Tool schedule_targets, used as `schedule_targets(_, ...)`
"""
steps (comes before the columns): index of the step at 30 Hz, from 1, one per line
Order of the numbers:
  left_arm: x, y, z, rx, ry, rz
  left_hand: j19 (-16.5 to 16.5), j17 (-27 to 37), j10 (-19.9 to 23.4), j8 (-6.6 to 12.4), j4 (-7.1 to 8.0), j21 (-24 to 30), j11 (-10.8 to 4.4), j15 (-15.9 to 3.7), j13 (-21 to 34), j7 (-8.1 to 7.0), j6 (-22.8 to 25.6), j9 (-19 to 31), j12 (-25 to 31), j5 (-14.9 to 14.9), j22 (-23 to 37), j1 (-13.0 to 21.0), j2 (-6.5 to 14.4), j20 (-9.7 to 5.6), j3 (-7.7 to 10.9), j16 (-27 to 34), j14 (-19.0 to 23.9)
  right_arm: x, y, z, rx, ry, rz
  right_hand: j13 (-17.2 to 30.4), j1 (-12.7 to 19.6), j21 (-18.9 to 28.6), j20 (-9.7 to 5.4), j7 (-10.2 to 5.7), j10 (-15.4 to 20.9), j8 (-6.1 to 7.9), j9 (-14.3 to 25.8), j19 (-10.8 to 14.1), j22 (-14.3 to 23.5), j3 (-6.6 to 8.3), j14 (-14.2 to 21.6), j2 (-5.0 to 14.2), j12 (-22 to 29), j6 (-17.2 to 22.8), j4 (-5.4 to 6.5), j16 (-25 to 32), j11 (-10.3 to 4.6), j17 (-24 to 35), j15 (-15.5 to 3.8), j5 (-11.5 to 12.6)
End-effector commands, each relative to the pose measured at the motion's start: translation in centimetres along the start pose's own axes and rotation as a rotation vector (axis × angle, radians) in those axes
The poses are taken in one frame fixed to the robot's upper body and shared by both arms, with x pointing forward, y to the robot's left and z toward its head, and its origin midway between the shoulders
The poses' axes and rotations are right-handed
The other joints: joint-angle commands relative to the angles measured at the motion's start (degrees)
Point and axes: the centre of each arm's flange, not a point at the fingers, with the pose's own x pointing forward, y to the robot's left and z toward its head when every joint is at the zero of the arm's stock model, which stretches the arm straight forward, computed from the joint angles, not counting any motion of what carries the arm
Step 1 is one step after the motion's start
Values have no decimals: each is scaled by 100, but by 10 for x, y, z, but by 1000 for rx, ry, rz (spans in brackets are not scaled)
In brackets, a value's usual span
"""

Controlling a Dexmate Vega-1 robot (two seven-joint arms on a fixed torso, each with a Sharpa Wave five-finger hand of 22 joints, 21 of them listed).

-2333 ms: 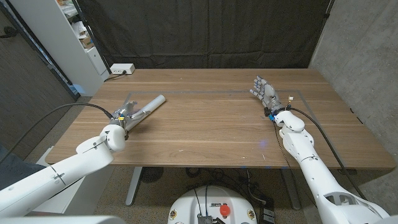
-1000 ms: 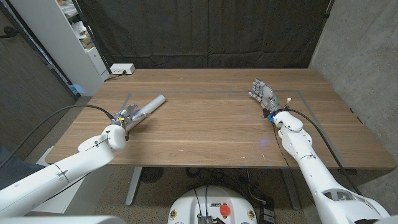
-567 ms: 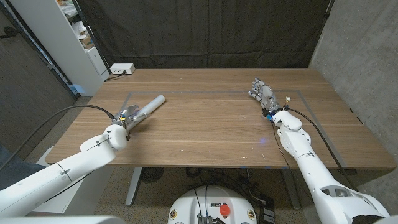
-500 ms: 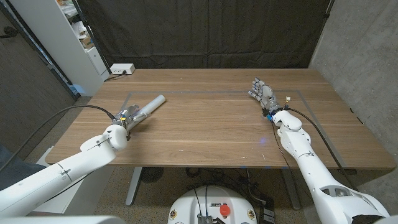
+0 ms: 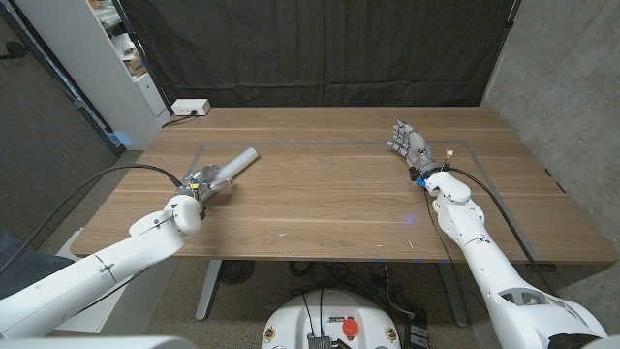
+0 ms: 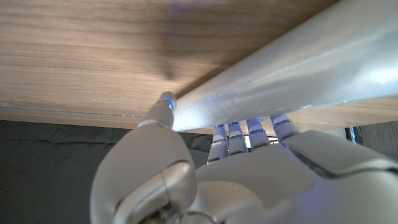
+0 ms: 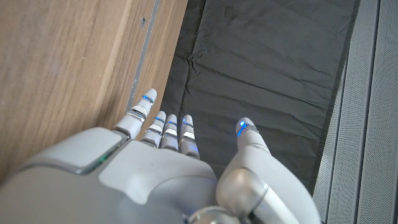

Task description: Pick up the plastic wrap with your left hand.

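- Right, plastic wrap is a pale roll lying on the wooden table at approx 10 o'clock from table centre, long axis running from 7 toward 1 o'clock.
- Left hand sits at the roll's near end, at approx 7 o'clock of it. In left wrist view the roll crosses just past the fingertips, thumb on one side, other fingers on the opp. side.
- So the hand brackets the roll w/ fingers partly open around it. Touching or not – can't tell; a firm hold isn't shown. Roll looks to lie along the wood, not lifted.
- Judgement: approach along the roll's axis makes sense, since a cylinder is easiest caught across its width, thumb opposing the rest.
- Step in hand, prob.: closing round the roll before the lift. Smooth, round surface could roll or slip out if the squeeze lands off-centre.
- Right hand is at approx 2 o'clock, well apart from the roll, fingers spread and holding nothing; head view shows its fingertips short of the table's back edge. Likely just parked out of the way.
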Motion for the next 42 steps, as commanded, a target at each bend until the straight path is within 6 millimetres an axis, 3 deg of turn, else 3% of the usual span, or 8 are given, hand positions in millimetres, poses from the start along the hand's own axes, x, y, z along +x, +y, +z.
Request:
schedule_targets(1,-1,-3,1,-1,20,1,264,12,170,60,-7,122,-23,-40,14,-26,111,11,52,-57,49,268,41,29,109,55,211,-2,-2,3,0,-12,0,32,0,-19,-23,-15,21,1,25,54,15,7,30,66,-1,38,-37,-9,7,34,2,44)
schedule_targets(10,-1,-4,2,5,31,-8,868,10,549,91,-8,310,-118,-157,22,-75,341,21,150,-54,79,718,42,42,193,120,653,-2,-2,0,7,-7,-1,32,-2,-21,-22,-20,23,-1,25,52,16,5,31,64,0,35,-39,-10,18,34,-1,44)
schedule_targets(17,1,-5,3,-9,39,-18,1699,41,948,123,-1,601,-263,-305,71,-93,631,43,250,31,111,1230,133,44,230,249,1253,-2,-1,-2,11,-3,-2,32,-1,-22,-23,-20,18,-1,25,53,16,6,28,65,-2,33,-39,-12,4,34,-1,45)
schedule_targets(24,2,-4,4,-23,40,-17,2398,92,1187,164,-26,879,-292,-361,120,-59,877,66,306,149,125,1725,275,31,233,371,1623,-1,-2,-3,13,-3,0,32,-2,-24,-18,-21,17,0,25,49,16,5,30,66,-3,35,-39,-11,5,34,1,45)
schedule_targets(31,4,-4,5,-35,50,-14,2807,152,1364,208,-34,1057,-372,-419,174,-12,1069,92,359,284,122,2120,408,23,216,515,1924,0,-2,-3,14,1,3,32,-3,-26,-20,-17,16,1,25,47,16,5,32,67,-3,38,-39,-11,12,34,-2,46)
schedule_targets(42,4,-2,4,-50,51,-4,3129,233,1594,251,-15,1212,-471,-485,246,0,1248,117,448,409,115,2396,489,-10,125,691,2215,3,0,-4,15,3,9,32,-4,-25,-9,-20,19,1,25,49,16,3,39,66,-2,39,-40,-10,-1,34,3,46)
